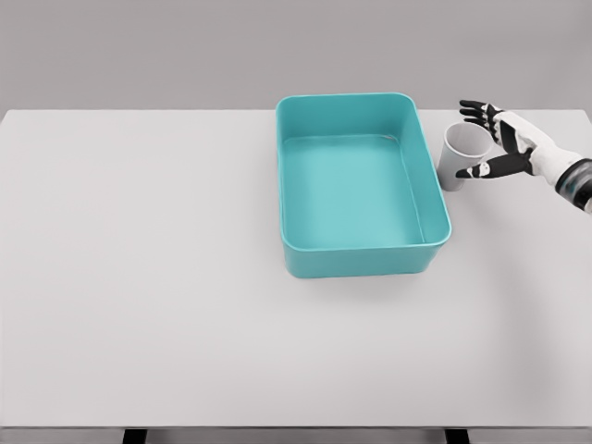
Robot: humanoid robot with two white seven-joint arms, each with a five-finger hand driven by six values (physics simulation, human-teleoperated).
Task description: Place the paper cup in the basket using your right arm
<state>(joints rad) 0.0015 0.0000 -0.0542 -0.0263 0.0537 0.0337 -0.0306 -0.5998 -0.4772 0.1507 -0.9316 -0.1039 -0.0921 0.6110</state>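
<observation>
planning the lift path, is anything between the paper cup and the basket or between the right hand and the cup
Nothing visible blocks either. The right hand is already at the paper cup, fingers spread around its right side. The cup stands just right of the basket; only the basket's own right wall lies between, so the cup must go up over the rim.

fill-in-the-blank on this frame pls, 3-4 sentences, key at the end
1. The paper cup stands on the table, just to the ____ of the basket as the picture shows it.
2. The basket is teal and holds ____.
3. The right hand is beside the cup with its fingers ____, not closed around it.
4. The ____ arm does not show in the head view.

Missing words: right; nothing; spread; left
</observation>
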